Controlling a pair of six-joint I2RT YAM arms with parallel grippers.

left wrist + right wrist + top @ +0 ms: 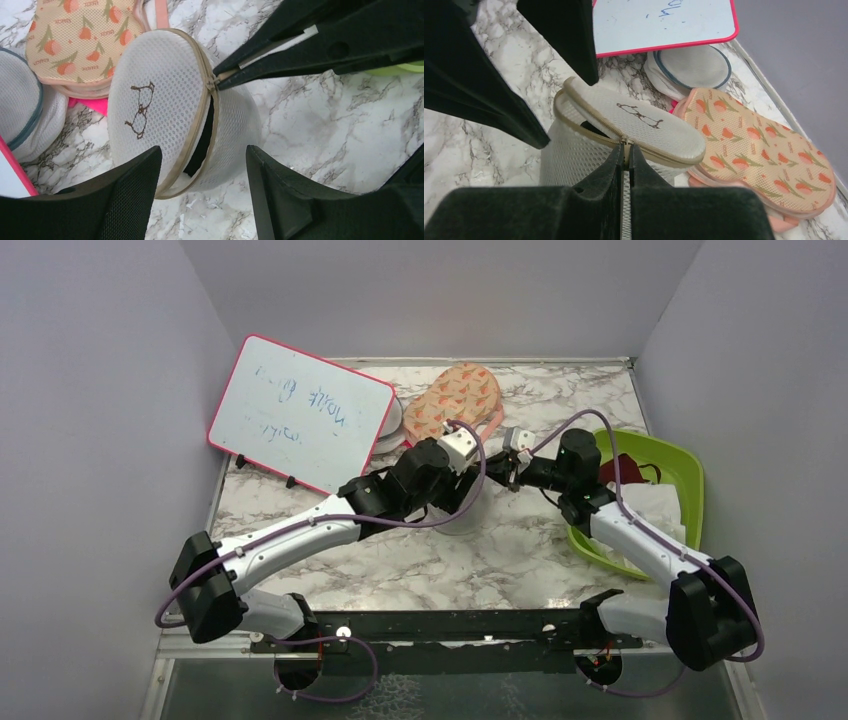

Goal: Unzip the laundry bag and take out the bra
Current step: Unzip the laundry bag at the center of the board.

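A red-framed whiteboard (300, 412) is propped at the back left of a marble table (480, 560); a peach printed case (455, 400) is laid beside it, and a dark red cloth (626, 466) is held in a green tub (665, 452)

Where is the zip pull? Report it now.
In the left wrist view the zip pull sits on the rim of the laundry bag, right of centre, pinched by the shut right tool; the peach case lies beyond the bag.
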